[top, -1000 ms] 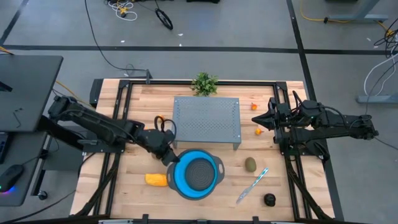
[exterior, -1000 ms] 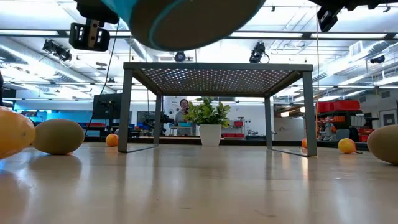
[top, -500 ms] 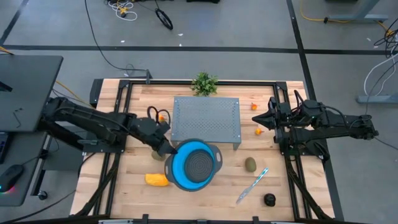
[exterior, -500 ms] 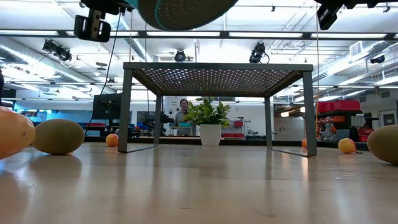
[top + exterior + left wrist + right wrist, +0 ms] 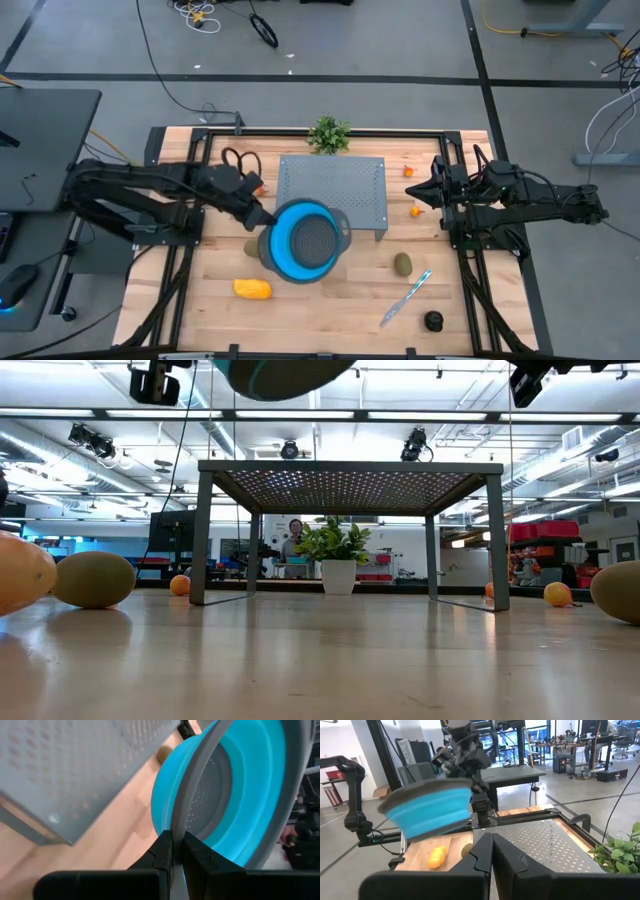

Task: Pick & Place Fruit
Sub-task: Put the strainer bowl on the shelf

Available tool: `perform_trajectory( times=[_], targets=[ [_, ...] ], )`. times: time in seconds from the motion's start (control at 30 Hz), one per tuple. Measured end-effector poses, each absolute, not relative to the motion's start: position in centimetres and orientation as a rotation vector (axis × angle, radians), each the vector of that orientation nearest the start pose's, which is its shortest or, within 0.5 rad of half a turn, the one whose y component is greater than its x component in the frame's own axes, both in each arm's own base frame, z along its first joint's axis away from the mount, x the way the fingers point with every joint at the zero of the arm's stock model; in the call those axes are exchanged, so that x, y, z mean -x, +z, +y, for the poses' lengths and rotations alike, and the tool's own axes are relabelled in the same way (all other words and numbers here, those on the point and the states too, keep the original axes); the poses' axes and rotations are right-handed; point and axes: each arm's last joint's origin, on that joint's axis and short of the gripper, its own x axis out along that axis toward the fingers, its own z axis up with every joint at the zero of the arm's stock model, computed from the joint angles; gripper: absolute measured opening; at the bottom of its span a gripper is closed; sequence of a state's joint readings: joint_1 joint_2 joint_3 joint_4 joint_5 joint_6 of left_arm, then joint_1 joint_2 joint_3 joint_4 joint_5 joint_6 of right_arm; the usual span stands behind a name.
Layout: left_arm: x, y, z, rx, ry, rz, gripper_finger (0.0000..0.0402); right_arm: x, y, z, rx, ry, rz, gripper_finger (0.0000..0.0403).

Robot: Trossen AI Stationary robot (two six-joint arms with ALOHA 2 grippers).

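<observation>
Carrying: blue colander (image 5: 304,243) aloft, rim pinched in left gripper (image 5: 175,851), jaws clamped shut on the grey lip.
Colander place: overlapping the near-left corner of the perforated metal stand (image 5: 333,193), well above the wood.
Fruit from colander: yellow-orange oblong (image 5: 252,288) just beside and nearer the front edge; olive-brown oval (image 5: 402,263) off to the right; near-black round (image 5: 432,320) farther right, beyond the knife (image 5: 406,297).
Nearer arm: left, for the oblong; its long axis runs side to side along the table.
Right gripper (image 5: 492,851): closed, empty, parked right of the stand.
Change: colander risen and shifted toward the stand since a second ago.
</observation>
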State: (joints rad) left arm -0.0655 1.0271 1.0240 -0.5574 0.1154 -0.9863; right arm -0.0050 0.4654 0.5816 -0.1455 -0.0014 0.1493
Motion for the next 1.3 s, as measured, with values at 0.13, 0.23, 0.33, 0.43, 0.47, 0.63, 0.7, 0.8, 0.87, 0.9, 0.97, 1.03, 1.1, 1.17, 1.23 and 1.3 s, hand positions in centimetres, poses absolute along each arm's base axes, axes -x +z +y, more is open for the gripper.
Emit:
perform_trajectory(
  times=[0.13, 0.23, 0.33, 0.43, 0.47, 0.63, 0.7, 0.8, 0.87, 0.9, 0.97, 1.03, 1.1, 1.17, 1.23, 1.3],
  targets=[
    [-20.7, 35.2, -0.6, 0.939, 0.15, 0.571, 0.0028, -11.7, 30.7, -0.1, -0.149, -0.006, 0.028, 0.0015],
    [-20.4, 35.9, 0.2, 0.937, 0.178, 0.557, 0.0028, -11.7, 30.7, -0.1, -0.149, -0.006, 0.026, 0.0015],
    [-20.4, 36.1, 1.0, 0.948, 0.193, 0.545, 0.0028, -11.7, 30.9, -0.1, -0.149, -0.004, 0.014, 0.0015],
    [-20.3, 36.1, 1.6, 0.968, 0.203, 0.542, 0.0028, -11.7, 30.9, -0.1, -0.149, -0.004, 0.009, 0.0015],
    [-20.3, 36.1, 1.7, 0.971, 0.202, 0.541, 0.0028, -11.7, 30.9, -0.1, -0.149, -0.004, 0.009, 0.0015],
    [-20.3, 36.1, 2.0, 0.972, 0.202, 0.537, 0.0028, -11.7, 30.9, -0.1, -0.149, -0.004, 0.009, 0.0015],
    [-20.3, 36.1, 2.2, 0.975, 0.207, 0.533, 0.0028, -11.7, 30.9, -0.1, -0.149, -0.005, 0.009, 0.0015],
    [-20.3, 36.2, 2.5, 0.979, 0.214, 0.521, 0.0028, -11.7, 30.9, -0.1, -0.135, -0.018, 0.005, 0.0015],
    [-20.3, 36.3, 2.6, 0.984, 0.206, 0.51, 0.0028, -11.7, 31.0, -0.2, -0.114, -0.043, -0.008, 0.0015],
    [-20.3, 36.3, 2.7, 0.986, 0.206, 0.51, 0.0028, -11.7, 31.1, -0.2, -0.105, -0.055, -0.016, 0.0015],
    [-20.3, 36.3, 2.8, 0.988, 0.212, 0.51, 0.0028, -11.7, 31.3, -0.2, -0.086, -0.055, -0.034, 0.0015],
    [-20.3, 36.3, 2.9, 0.989, 0.214, 0.507, 0.0028, -11.7, 31.5, -0.2, -0.072, -0.055, -0.04, 0.0015],
    [-20.3, 36.3, 2.9, 0.988, 0.22, 0.505, 0.0028, -11.5, 31.9, -0.2, -0.065, -0.055, -0.048, 0.0015],
    [-20.3, 36.3, 3.0, 0.987, 0.23, 0.501, 0.0028, -11.3, 32.5, -0.2, -0.064, -0.055, -0.049, 0.0015],
    [-20.3, 36.3, 3.0, 0.99, 0.233, 0.498, 0.0028, -11.0, 33.2, -0.2, -0.057, -0.055, -0.049, 0.0015],
    [-20.3, 36.3, 3.0, 0.991, 0.239, 0.494, 0.0028, -10.6, 33.8, -0.2, -0.049, -0.055, -0.037, 0.0015]
  ],
)
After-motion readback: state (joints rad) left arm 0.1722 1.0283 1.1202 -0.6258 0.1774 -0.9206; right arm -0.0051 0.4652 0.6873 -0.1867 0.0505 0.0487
